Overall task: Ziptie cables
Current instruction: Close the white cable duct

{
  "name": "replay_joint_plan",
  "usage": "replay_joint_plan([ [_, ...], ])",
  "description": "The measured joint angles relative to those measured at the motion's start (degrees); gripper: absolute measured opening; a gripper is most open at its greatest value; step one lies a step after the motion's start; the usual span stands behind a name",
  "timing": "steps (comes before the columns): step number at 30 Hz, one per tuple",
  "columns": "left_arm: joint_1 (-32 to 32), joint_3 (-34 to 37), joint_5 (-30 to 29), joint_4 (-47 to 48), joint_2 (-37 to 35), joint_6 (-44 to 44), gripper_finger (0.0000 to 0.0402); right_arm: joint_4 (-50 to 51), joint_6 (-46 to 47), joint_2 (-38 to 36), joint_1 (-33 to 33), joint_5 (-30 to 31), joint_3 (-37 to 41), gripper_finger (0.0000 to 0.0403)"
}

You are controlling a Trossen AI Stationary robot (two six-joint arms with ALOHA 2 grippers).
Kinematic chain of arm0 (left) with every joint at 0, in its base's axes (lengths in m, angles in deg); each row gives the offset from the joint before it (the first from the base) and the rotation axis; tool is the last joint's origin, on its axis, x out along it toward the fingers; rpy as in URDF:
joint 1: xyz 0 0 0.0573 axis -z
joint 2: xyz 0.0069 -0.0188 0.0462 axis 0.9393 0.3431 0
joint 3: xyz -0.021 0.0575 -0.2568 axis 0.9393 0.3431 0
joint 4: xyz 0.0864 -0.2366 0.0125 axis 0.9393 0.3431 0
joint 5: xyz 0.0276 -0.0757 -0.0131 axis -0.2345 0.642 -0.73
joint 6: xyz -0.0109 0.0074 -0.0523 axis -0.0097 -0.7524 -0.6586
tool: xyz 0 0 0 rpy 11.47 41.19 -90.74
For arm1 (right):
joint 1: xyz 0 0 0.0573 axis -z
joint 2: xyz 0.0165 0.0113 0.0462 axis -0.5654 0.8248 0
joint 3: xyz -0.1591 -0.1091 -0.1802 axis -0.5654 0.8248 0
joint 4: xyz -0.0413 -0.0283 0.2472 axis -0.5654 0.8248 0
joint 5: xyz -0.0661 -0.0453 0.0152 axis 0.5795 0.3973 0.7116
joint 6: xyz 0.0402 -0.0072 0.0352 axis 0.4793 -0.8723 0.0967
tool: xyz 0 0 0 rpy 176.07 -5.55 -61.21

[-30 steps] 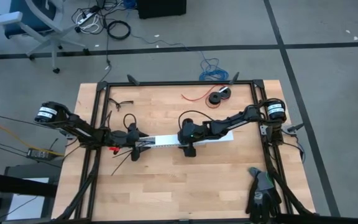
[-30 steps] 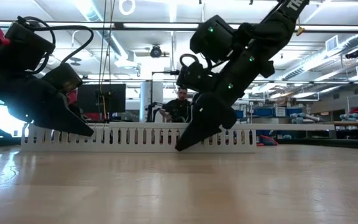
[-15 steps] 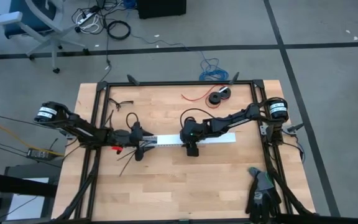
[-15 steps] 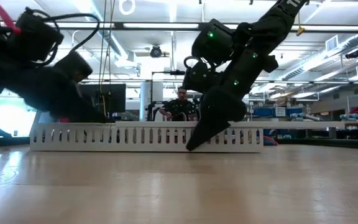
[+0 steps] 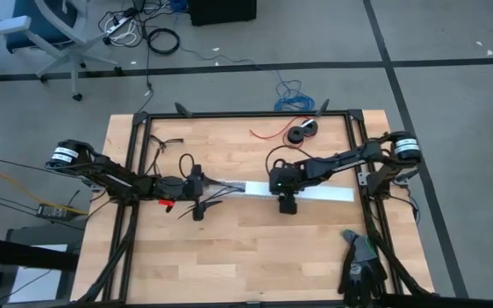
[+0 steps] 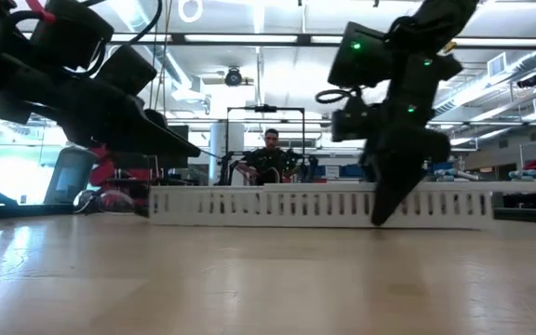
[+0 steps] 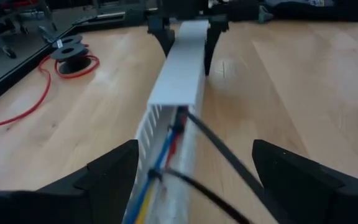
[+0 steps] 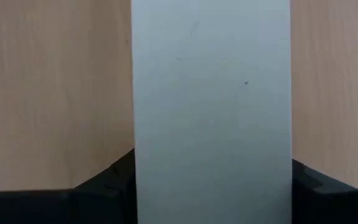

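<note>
Both arms and the white slotted duct [image 5: 302,189] have shifted toward the right side. Right gripper [image 5: 286,185] clamps the duct between its jaws. Left gripper [image 5: 197,187] stands spread apart; the cables [image 7: 157,167] run between its jaws into the duct's end.

cables [image 7: 166,140] lie in the slotted duct [image 5: 315,192], between both claws.

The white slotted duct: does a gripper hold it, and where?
The right gripper clamps the white slotted duct across its width, near mid-length. The left gripper holds nothing.
</note>
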Motion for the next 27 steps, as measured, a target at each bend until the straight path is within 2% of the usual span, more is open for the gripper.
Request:
replay_joint_plan([
  [7,-0.22,0.0,-0.02,1.37,0.0,3.88,0.0326,0.31,3.03,-5.2,-0.96,0.1,3.65,0.024],
  [12,-1.37,-1.52,-0.01,5.09,0.0,4.25,0.0326,-0.5,2.3,-4.82,-2.14,-0.18,3.63,0.0243],
  [18,-2.41,-5.49,-0.11,14.2,0.0,4.25,0.0326,-0.73,1.83,-4.06,-2.88,-1.52,3.6,0.0244],
  [22,-2.36,-7.45,0.66,18.91,0.0,4.27,0.0326,-2.8,1.81,-4.0,-2.82,-1.44,3.5,0.0262],
  [27,-2.38,-8.41,4.66,21.7,-0.02,4.24,0.0326,-4.15,1.39,-4.0,-2.84,-1.49,3.5,0.0294],
])
